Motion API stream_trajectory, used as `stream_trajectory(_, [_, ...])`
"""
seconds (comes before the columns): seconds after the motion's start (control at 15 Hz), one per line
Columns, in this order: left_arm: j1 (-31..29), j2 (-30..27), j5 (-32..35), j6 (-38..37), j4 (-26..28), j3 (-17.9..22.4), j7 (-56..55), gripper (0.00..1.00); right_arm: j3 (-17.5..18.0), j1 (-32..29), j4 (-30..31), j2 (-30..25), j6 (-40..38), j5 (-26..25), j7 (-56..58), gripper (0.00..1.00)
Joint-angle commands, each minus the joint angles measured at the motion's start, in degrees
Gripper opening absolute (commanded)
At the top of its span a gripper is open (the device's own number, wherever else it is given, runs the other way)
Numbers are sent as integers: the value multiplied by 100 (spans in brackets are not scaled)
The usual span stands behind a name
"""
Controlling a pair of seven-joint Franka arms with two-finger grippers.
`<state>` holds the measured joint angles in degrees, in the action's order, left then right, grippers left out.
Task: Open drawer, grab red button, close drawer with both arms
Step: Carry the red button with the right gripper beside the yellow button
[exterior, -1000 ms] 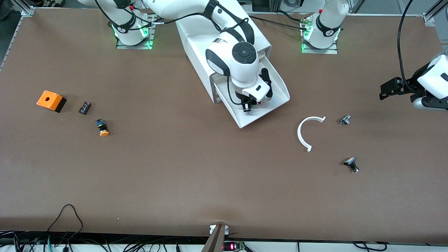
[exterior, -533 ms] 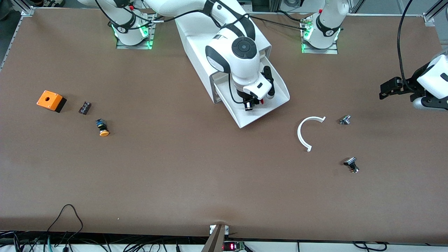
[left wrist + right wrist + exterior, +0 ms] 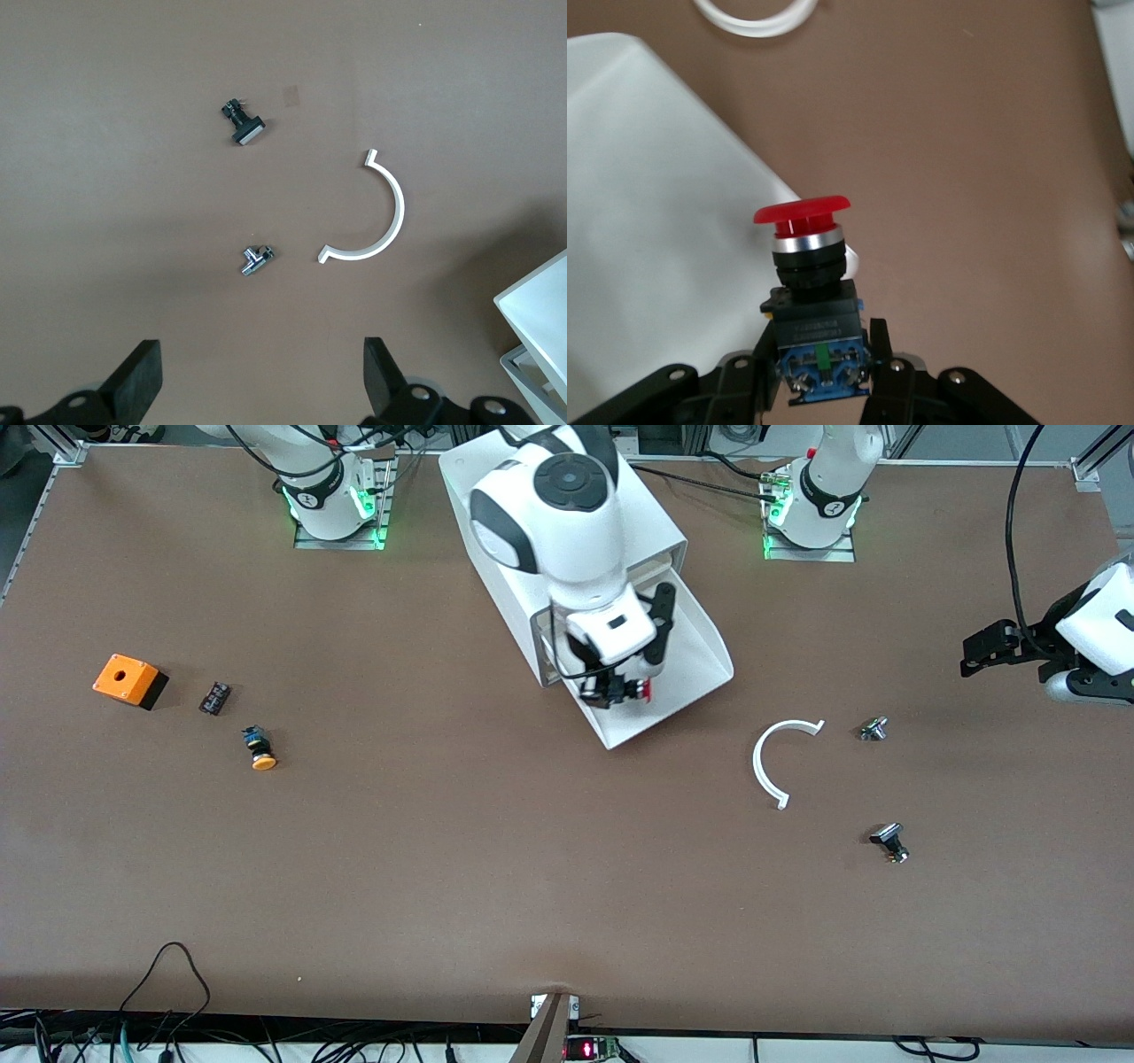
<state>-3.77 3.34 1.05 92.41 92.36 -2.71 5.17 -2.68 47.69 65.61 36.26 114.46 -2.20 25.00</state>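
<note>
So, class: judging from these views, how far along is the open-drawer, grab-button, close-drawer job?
Done: the drawer is pulled out. In hand: the right gripper is shut on the button, held over the drawer. Left: closing the drawer; the left gripper waits open near the left arm's end of the table.

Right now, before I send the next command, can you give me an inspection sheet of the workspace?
Surface: brown table, bare between parts.
Job's things: drawer pulled open from white cabinet; red-capped button held above it.
Clutter: orange box, orange-capped button, white half ring, small black and metal parts.
Grippers: right gripper shut on the button; left gripper open, waiting at its table end.
Cables: black loop at the table's front edge.
Surroundings: metal frame parts around the table.
</note>
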Motion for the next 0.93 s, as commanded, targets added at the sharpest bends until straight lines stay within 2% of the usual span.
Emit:
stream_trajectory(0.0, [26,79,123,-21,-26,16,19,100,-294,-14,741,-461,68,-61,-1135,19])
stream_trajectory(0.27, [-18,447,167,346,150,16,37,100,-655,-355,1435,-751,94,0,-1963,19])
stream_trajectory(0.4, [-18,684,167,567,247,25,37,100,-664,-724,1882,-909,85,-17,-2244,19])
stream_trajectory(0.6, [8,878,150,497,230,69,-103,99,-647,-1453,2718,-1121,216,-79,-2404,19])
stream_trajectory(0.73, [34,1054,62,497,247,25,-706,99,-480,-1998,3131,-1182,514,-79,-2456,19])
stream_trajectory(0.87, [305,1282,-147,611,230,-1,-1786,98,-462,-2368,3710,-1261,979,-88,-2492,19])
